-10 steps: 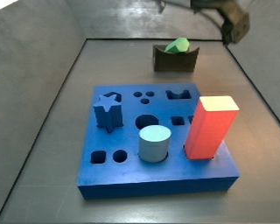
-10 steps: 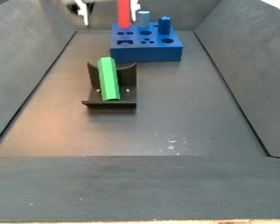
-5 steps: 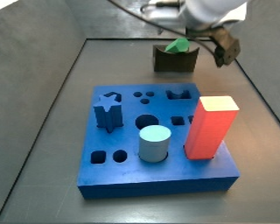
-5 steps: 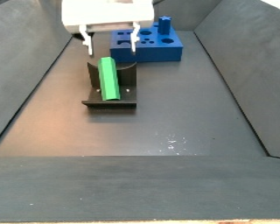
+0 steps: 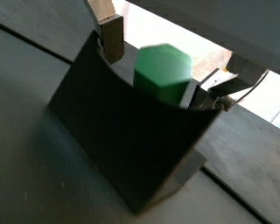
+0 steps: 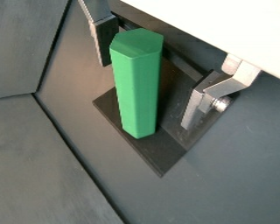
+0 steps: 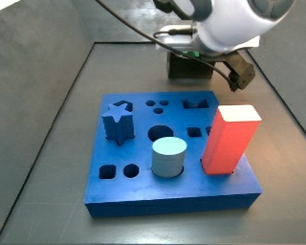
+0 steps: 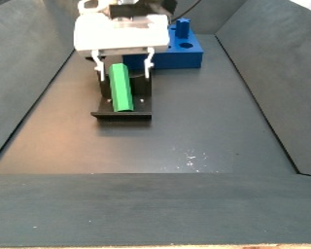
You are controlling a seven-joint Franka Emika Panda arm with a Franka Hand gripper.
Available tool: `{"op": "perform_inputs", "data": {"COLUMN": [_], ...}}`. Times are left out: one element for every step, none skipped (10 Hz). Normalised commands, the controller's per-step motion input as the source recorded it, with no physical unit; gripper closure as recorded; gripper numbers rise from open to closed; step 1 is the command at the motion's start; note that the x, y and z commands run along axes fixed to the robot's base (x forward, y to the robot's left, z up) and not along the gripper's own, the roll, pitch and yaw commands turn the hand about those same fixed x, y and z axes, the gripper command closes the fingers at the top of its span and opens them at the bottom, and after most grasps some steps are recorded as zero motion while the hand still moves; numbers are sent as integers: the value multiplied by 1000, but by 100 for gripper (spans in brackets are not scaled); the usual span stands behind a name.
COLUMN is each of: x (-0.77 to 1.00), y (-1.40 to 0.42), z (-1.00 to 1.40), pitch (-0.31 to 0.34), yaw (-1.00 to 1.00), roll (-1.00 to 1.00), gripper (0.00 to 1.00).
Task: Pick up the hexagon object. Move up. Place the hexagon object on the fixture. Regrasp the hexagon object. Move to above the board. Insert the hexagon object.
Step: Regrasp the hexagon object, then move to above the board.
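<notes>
The small bright green hexagon object [image 6: 140,83] lies tilted in the notch of the fixture [image 8: 121,105], a small dark L-shaped bracket on a base plate, well apart from the large blue board with cut-out holes [image 7: 172,158]. The gripper [image 8: 120,66] hangs low over the upper end of this bar, and its flat silver fingers [image 6: 209,98] stand apart on both sides of it; in both wrist views I see a gap on each side, so the jaws are wide and hold nothing. The bar looks to me like hard plastic: light, stiff and rather smooth, so it may slip or turn if it is pinched on its edges. I think it is better to take it on two opposite flat faces, near the upper end. In a side view the arm covers the bar almost completely, and part of the fixture [image 7: 194,67] too. The dark pads are difficult to distinguish, and I cannot tell which hole of the board is the hexagonal one.
</notes>
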Motion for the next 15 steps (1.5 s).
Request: {"op": "perform_inputs", "data": {"x": [34, 12, 12, 12, 12, 0, 43, 43, 44, 47, 47, 45, 42, 38, 33], "y": [4, 2, 2, 2, 2, 0, 64, 63, 55, 56, 52, 48, 45, 42, 39], "z": [-196, -176, -175, -175, -174, 0, 1000, 1000, 1000, 1000, 1000, 1000, 1000, 1000, 1000], "pitch": [10, 9, 9, 9, 9, 0, 71, 68, 37, 12, -5, -12, -14, -11, -5], "yaw": [-13, -11, -7, -3, -1, 0, 100, 97, 77, 67, 55, 41, 28, 9, 1], "roll": [54, 52, 52, 52, 52, 0, 405, 395, 301, 202, 145, 107, 75, 42, 24], "gripper": [0, 0, 0, 0, 0, 100, 100, 100, 100, 100, 100, 100, 100, 100, 100]}}
